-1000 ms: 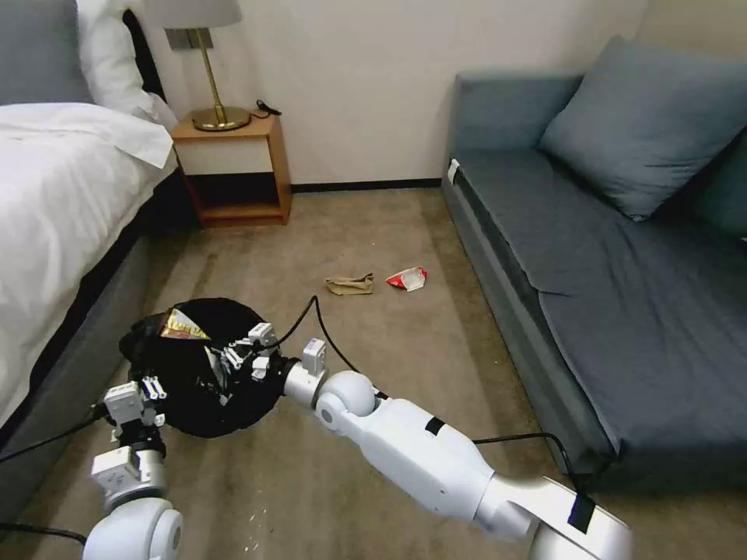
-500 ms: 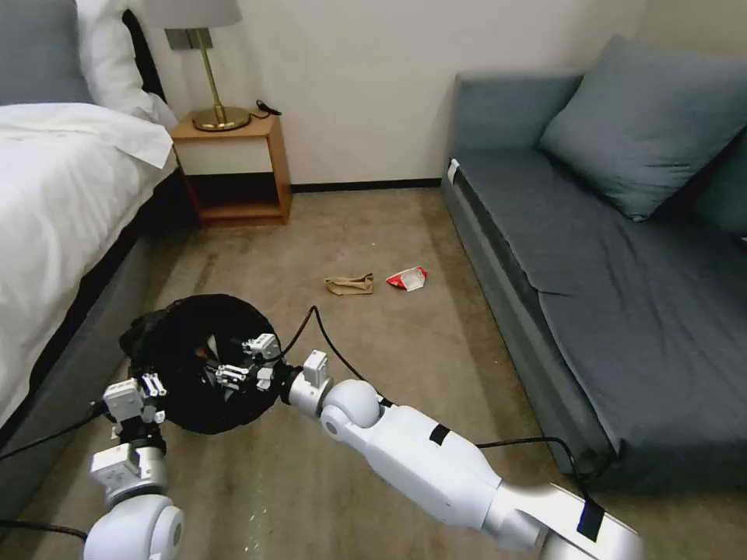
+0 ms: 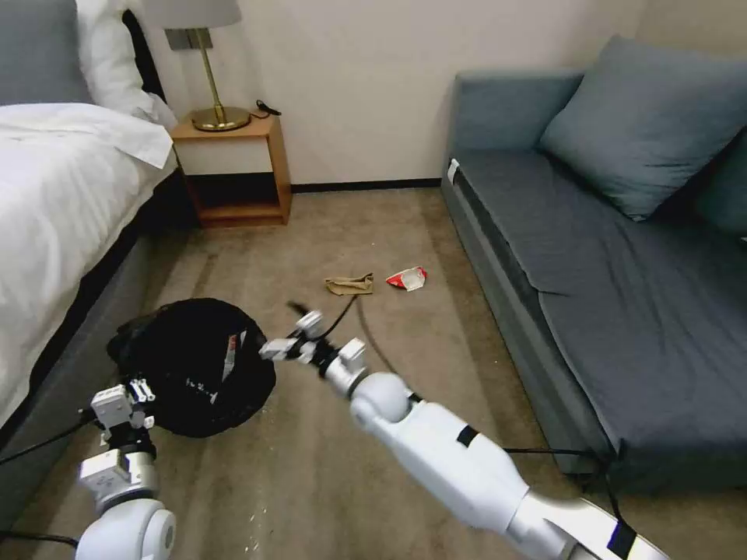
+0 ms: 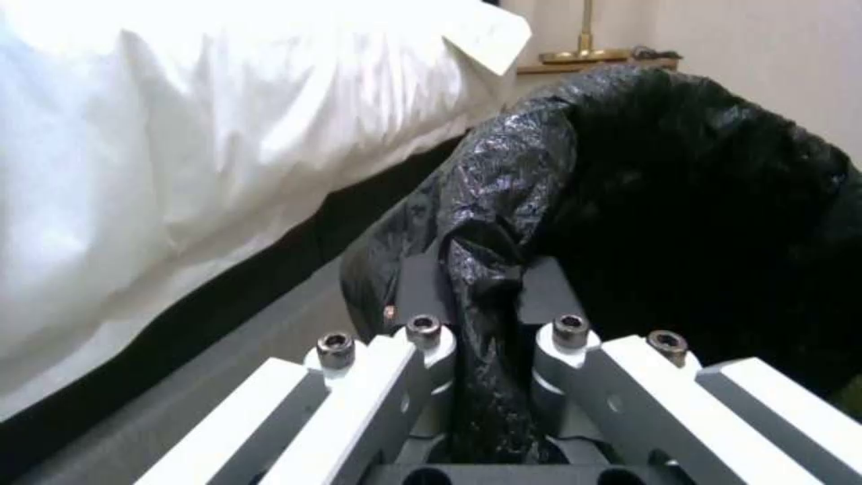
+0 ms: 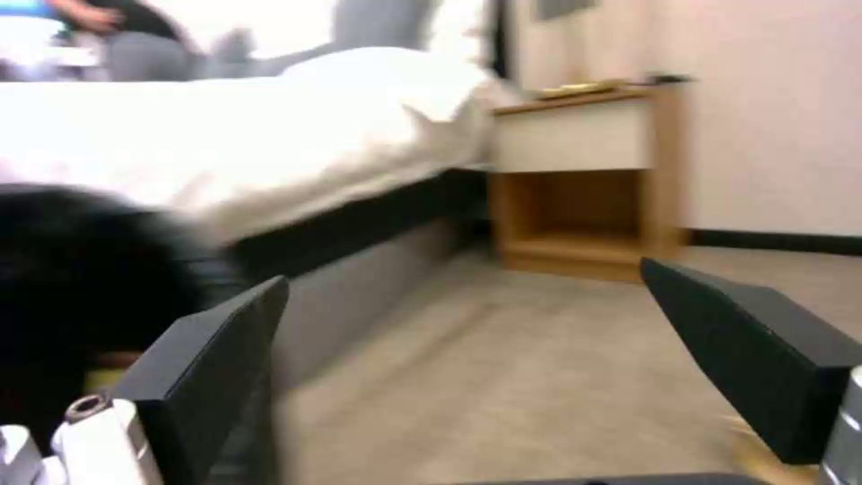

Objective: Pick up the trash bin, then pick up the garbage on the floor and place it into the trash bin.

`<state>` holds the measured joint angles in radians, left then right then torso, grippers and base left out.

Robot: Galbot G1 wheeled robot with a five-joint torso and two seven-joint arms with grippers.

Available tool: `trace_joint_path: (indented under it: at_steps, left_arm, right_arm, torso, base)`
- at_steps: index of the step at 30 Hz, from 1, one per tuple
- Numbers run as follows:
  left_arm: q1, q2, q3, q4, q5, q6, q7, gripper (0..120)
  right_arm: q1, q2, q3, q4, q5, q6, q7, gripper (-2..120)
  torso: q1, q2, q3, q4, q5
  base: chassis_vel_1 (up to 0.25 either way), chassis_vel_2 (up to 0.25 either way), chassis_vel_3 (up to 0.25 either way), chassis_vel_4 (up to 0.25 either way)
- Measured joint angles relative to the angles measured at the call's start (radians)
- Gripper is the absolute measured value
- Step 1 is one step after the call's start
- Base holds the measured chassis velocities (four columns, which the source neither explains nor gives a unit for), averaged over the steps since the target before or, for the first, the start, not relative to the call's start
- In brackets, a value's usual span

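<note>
The trash bin [image 3: 194, 365], wrapped in a crinkly black bag, hangs low beside the bed. My left gripper [image 3: 142, 386] is shut on its near-left rim. In the left wrist view the bag's folded rim [image 4: 489, 222] is pinched at the left gripper [image 4: 476, 276]. My right gripper [image 3: 284, 333] is open and holds nothing, just off the bin's right rim, above the floor [image 3: 327, 482]. Its black fingers [image 5: 215, 364] stand wide apart in the right wrist view, with the bin [image 5: 81, 283] beside them. Two pieces of garbage lie farther off: crumpled tan paper [image 3: 350, 285] and a red-white wrapper [image 3: 407, 278].
A white-covered bed [image 3: 54, 202] runs along the left, with a wooden nightstand [image 3: 233, 167] and a lamp behind it. A grey-blue sofa [image 3: 607, 257] fills the right side. The right arm's cable [image 3: 366, 327] trails over the open carpet between them.
My right gripper, which was over the bin's mouth, has come out and swung right. A yellow-black wrapper seen at the bin's rim a second ago is gone from sight. The bin shifted slightly.
</note>
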<state>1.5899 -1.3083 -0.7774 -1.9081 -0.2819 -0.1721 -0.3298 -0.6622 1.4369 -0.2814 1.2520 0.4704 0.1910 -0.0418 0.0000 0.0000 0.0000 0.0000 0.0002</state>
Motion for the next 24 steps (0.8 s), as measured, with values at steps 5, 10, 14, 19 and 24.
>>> trace_joint_path:
  at_steps: [5,10,14,19,24]
  left_arm:
    - [0.000,0.005,-0.004,0.009,-0.006,-0.008,-0.002,7]
    - [0.010,0.003,-0.004,0.013,-0.007,-0.020,-0.002,7]
    - [0.019,0.003,-0.004,0.023,-0.007,-0.033,-0.003,7]
    - [0.028,0.003,-0.005,0.029,-0.011,-0.045,-0.003,7]
    - [0.032,0.001,-0.005,0.030,-0.016,-0.050,-0.003,7]
  right_arm:
    - [-0.036,-0.038,0.076,-0.020,-0.050,-0.052,0.053,100]
    - [-0.079,-0.067,0.136,-0.054,-0.068,-0.082,0.058,100]
    - [-0.101,-0.076,0.160,-0.072,-0.071,-0.090,0.054,100]
    - [-0.121,-0.076,0.187,-0.080,-0.076,-0.091,0.040,100]
    - [-0.132,-0.062,0.220,-0.088,-0.079,-0.088,0.025,100]
  torso:
    - [0.000,0.000,0.000,-0.0001,0.0000]
    - [0.000,0.000,0.000,-0.0002,0.0000]
    - [0.000,0.000,0.000,0.0000,0.0001]
    - [0.000,0.000,0.000,0.0000,0.0000]
    - [0.000,0.000,0.000,0.0001,0.0000]
  base:
    - [0.000,0.000,0.000,0.000]
    - [0.000,0.000,0.000,0.000]
    - [0.000,0.000,0.000,0.000]
    - [0.000,0.000,0.000,0.000]
    - [0.000,0.000,0.000,0.000]
